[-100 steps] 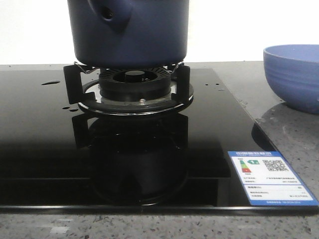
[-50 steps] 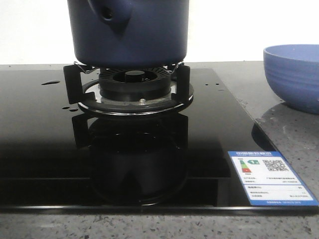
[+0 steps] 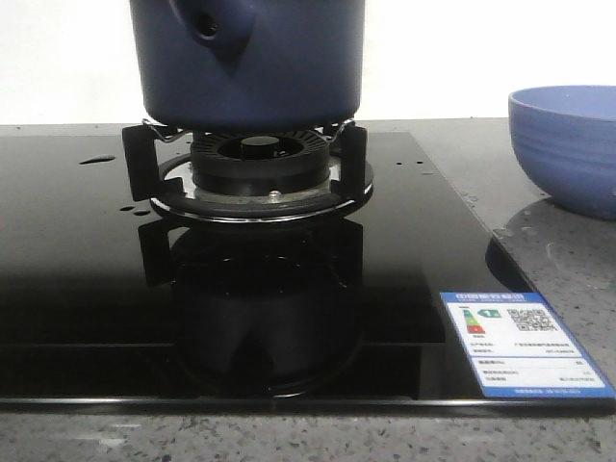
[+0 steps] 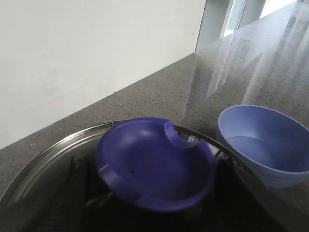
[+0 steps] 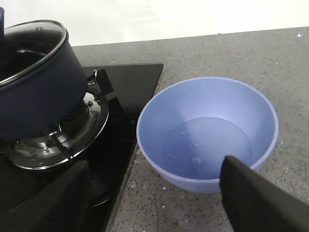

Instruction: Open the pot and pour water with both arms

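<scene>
Pot (image 3: pixel 248 63) sits on the gas burner (image 3: pixel 258 164) of the black glass hob (image 3: pixel 87 279), side nub w/ hole facing front-left in front view. Glass lid w/ steel rim (image 5: pixel 34 48) is on the pot in right wrist view; the purple knob (image 4: pixel 154 162) fills left wrist view from close above, so left hand looks to be at/near the lid handle, but its fingers are just dark blurs on both sides of it, can't tell if released or grasping. Right hand (image 5: pixel 149 203) hangs over the periwinkle bowl (image 5: pixel 207 133), fingers (image 5: pixel 260 200) spread wide, holding nothing. Bowl stands on the grey stone tabletop (image 5: pixel 217 53) just beside the hob's right edge, w/ shallow water (image 5: pixel 205 147) in the bottom. Droplets (image 3: pixel 96 160) on hob at left. Judgement: bowl already has water, so pour prob done and lid is on; task looks near its end. Alt: early stage, lid not yet lifted. Can't settle which from these views.
</scene>
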Controlling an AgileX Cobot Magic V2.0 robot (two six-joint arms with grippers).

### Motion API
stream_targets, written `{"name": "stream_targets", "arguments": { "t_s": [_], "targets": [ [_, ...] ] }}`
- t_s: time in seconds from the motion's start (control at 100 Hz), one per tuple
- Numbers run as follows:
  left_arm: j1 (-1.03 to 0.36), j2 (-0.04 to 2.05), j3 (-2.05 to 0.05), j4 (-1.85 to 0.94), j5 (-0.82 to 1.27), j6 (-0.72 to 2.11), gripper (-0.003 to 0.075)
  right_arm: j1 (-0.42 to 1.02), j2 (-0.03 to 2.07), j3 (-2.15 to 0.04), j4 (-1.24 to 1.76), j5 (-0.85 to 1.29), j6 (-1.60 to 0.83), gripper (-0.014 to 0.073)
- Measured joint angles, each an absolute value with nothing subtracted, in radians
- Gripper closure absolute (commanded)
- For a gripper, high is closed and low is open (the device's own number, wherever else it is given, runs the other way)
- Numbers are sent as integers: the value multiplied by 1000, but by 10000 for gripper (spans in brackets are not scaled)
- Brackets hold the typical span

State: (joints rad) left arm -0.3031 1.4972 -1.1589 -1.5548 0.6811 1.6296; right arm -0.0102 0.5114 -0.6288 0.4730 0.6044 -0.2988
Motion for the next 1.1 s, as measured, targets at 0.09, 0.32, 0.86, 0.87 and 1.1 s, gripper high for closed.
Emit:
{"name": "stream_targets", "arguments": {
  "t_s": [0.09,0.32,0.86,0.87,1.1],
  "targets": [
    [-306,1514,-1173,-1555,681,1633,220,-10,511,-629,473,604,-299,88],
    [-306,1517,-1175,-1553,687,1638,325,-10,511,-629,473,606,-299,88],
    [-306,1517,-1234,-1534,702,1638,361,-10,605,-703,469,681,-299,127],
    [-306,1517,-1239,-1534,702,1638,361,-10,617,-707,467,687,-299,127],
    [-234,1478,-1280,-1532,702,1638,361,-75,869,-903,441,783,-282,127]
  ]
}}
